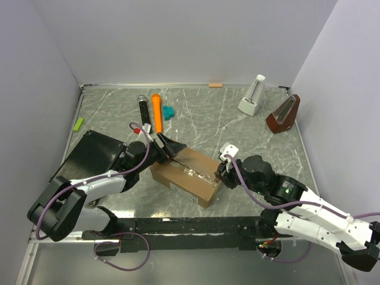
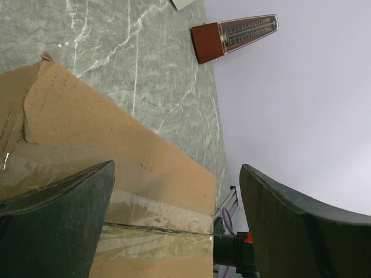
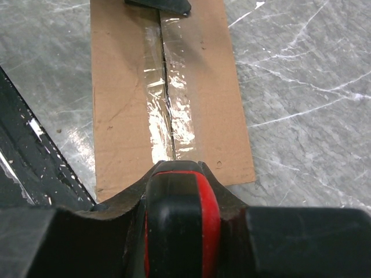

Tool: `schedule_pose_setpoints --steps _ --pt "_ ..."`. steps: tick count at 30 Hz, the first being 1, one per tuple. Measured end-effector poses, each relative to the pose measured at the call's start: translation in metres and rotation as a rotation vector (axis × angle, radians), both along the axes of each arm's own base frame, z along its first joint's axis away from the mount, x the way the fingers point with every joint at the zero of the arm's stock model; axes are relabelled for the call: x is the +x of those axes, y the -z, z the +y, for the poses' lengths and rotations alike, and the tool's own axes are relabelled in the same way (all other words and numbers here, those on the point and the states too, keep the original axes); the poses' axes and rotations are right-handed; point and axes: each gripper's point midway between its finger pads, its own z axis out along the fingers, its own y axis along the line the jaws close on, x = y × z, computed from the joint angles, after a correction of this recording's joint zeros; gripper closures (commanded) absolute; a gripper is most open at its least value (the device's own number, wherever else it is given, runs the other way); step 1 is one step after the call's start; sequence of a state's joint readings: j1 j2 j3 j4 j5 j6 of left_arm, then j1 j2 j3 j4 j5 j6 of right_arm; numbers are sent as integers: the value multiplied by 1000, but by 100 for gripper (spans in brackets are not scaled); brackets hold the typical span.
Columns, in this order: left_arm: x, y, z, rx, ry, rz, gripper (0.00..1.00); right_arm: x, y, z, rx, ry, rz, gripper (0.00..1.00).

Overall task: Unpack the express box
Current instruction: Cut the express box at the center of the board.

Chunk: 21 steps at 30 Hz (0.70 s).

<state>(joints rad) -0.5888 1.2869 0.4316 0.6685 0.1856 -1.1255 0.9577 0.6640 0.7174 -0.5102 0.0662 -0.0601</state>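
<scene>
The box (image 1: 189, 178), brown corrugated cardboard, is lying flat just 6 o'clock of the top view's centre, its long axis running from 10 to 4 o'clock. Its top flaps are sitting closed, with wrinkled clear tape (image 3: 168, 110) covering the seam.

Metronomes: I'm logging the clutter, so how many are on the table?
2. The white metronome sits at the table's far right; the brown metronome sits just right of it, by the wall. Nothing seems hidden.
</scene>
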Motion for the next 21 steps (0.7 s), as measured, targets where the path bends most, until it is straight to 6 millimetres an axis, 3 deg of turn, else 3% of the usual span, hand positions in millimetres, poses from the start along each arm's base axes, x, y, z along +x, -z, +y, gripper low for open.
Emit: schedule_pose_setpoints --steps 21 --pt "1 0 3 -6 -23 20 6 -1 1 1 -17 61 100 100"
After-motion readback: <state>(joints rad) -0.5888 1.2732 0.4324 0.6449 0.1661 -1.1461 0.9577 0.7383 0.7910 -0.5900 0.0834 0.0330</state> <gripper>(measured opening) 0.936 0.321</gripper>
